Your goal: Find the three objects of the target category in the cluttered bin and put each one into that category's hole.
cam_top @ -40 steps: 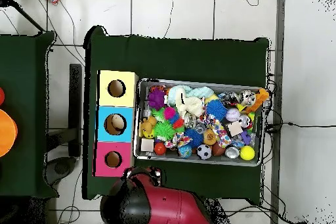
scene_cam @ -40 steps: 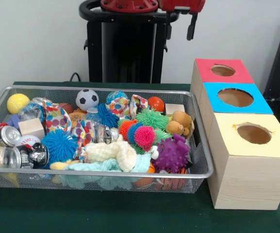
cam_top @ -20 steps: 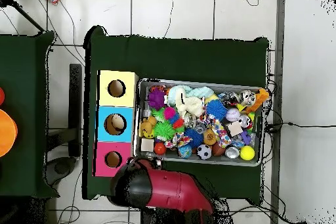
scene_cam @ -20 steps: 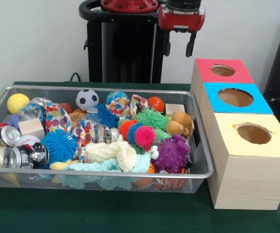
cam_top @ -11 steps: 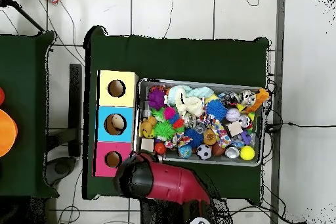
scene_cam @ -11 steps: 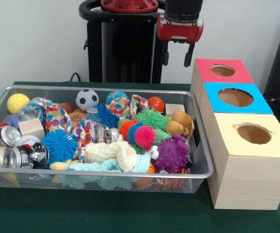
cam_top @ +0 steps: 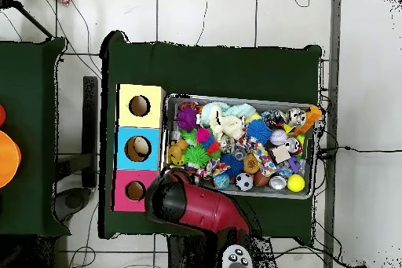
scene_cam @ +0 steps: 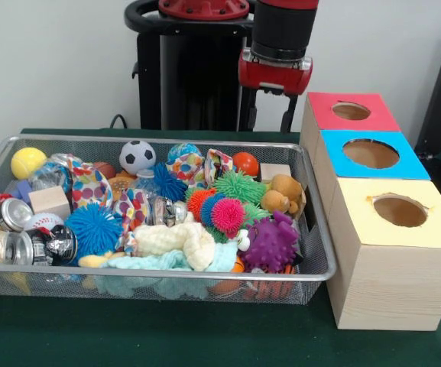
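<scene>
The wire mesh bin is full of toys; it also shows in the overhead view. A tan-brown teddy bear lies by the bin's right wall, next to the boxes, and shows in the overhead view. A pale yellow soft piece peeks out under a blue spiky ball. The red-surround hole tops the farthest box and shows in the overhead view. My gripper hangs open and empty above the bin's far right corner, left of the red box. In the overhead view the arm hides it.
The blue-surround hole and the yellow-surround hole sit on boxes nearer the camera. Spiky balls, a soccer ball, cans and knitted cloths crowd the bin. The black pedestal stands behind.
My gripper has come down and a little left in the front view, towards the bin's far right corner. In the overhead view the arm has swung over the bin's corner. The toys have not moved.
</scene>
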